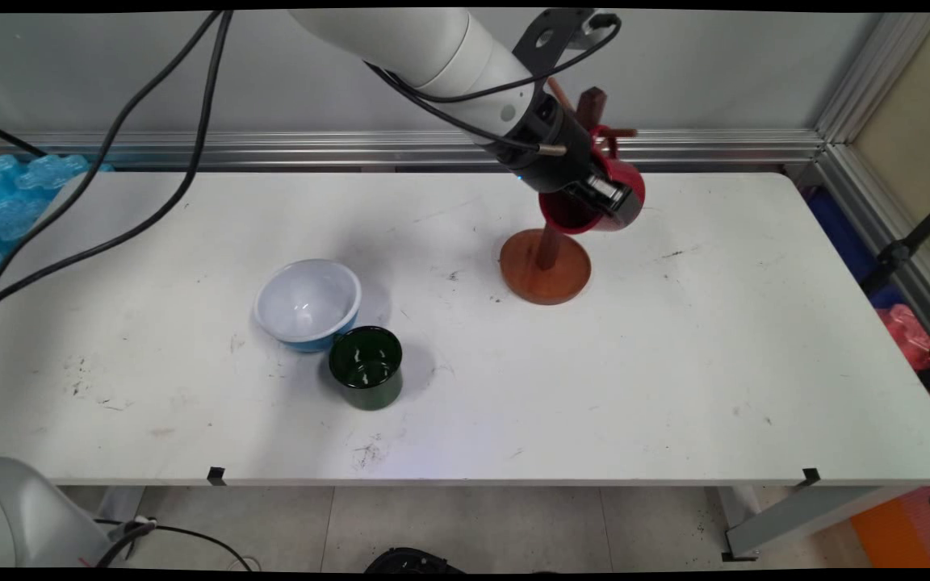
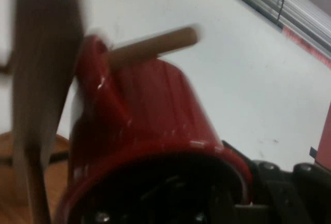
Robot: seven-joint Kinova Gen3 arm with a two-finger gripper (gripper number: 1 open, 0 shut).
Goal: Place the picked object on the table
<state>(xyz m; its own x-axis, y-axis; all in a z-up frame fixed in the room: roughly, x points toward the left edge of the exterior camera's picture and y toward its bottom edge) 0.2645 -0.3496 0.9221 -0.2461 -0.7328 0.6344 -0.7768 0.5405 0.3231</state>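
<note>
Green cup [image 1: 366, 367] beside white bowl [image 1: 307, 304]

White rounded arm links [image 1: 425, 44], black wrist section [image 1: 550, 149] showing a silver pin, black cables [image 1: 150, 137] hanging loosely, black gripper linkage [image 2: 289, 193]

two cups: one red cup [image 1: 622, 202], one green cup [image 1: 366, 367]; one blue-and-white bowl [image 1: 308, 304]; one wooden cup stand [image 1: 546, 266]; one white table [image 1: 675, 363]; one arm
</note>
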